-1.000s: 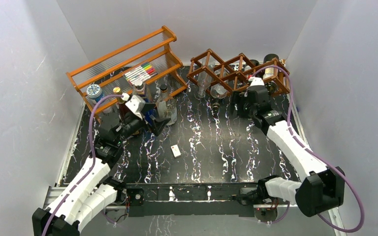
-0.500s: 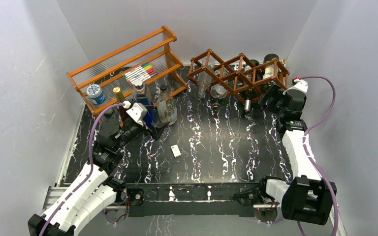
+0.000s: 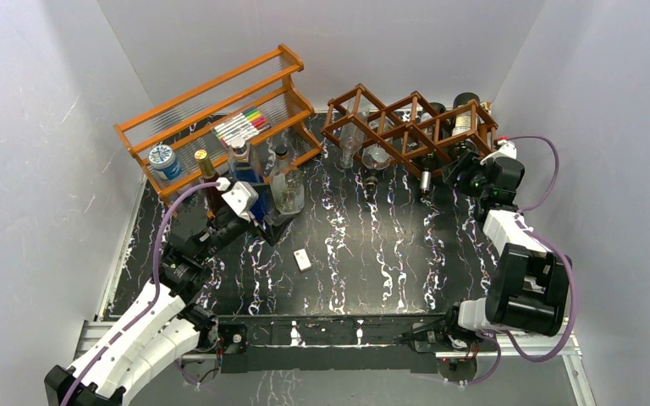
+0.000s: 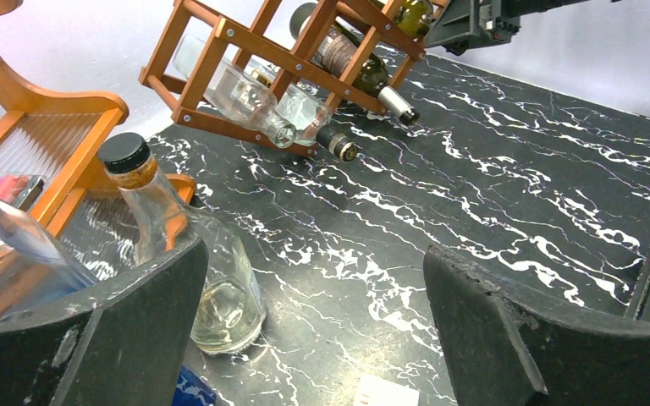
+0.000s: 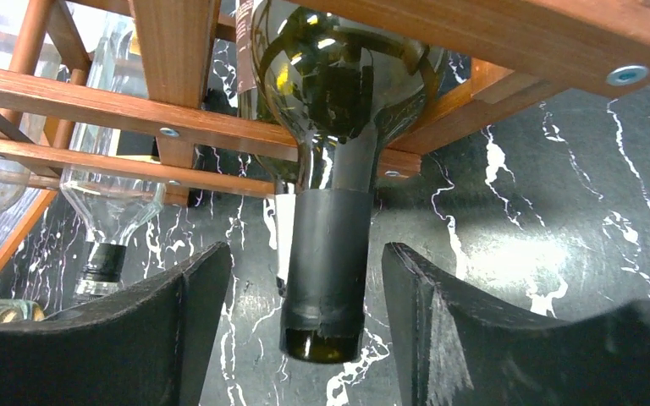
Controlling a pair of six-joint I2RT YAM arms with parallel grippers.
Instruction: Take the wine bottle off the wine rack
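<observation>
The wine rack is a dark reddish-brown lattice at the back right, with several bottles lying in its cells. A dark green wine bottle lies in its right-end cell. In the right wrist view its black-foiled neck hangs down out of the rack. My right gripper is open, one finger on each side of that neck, with gaps on both sides. It shows at the rack's right end in the top view. My left gripper is open and empty, well above the table at the left.
An orange tiered shelf with markers and a jar stands at the back left. Several upright bottles stand before it; a clear one is beside my left finger. A small white card lies mid-table. Clear bottles fill neighbouring rack cells.
My right arm has swung from the rack's front middle to its right end and set its open fingers around the bottle neck. My left gripper has shifted slightly towards the table's middle.
</observation>
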